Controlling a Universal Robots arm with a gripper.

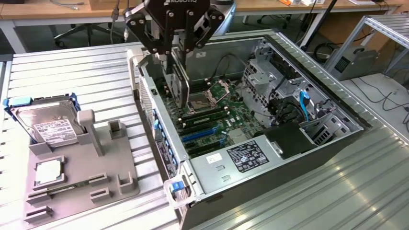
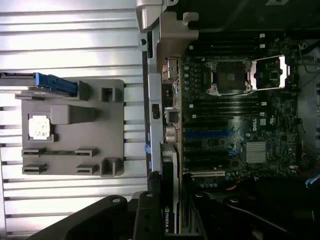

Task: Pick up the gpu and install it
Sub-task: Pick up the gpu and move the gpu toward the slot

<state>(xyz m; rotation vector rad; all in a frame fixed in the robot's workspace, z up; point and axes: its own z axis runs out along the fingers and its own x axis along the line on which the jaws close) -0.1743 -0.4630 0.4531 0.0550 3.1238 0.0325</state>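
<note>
The tool [image 1: 174, 56] grips the gpu [image 1: 181, 88] upright over the open computer case's [image 1: 288, 191] far end. Pickup is done, but the card seems not yet seated.

jaws: clamped on gpu [image 1: 181, 85] | gpu: upright over motherboard [image 1: 225, 117] | hard drive [image 1: 48, 125]: in grey tray [image 1: 78, 173]
</note>
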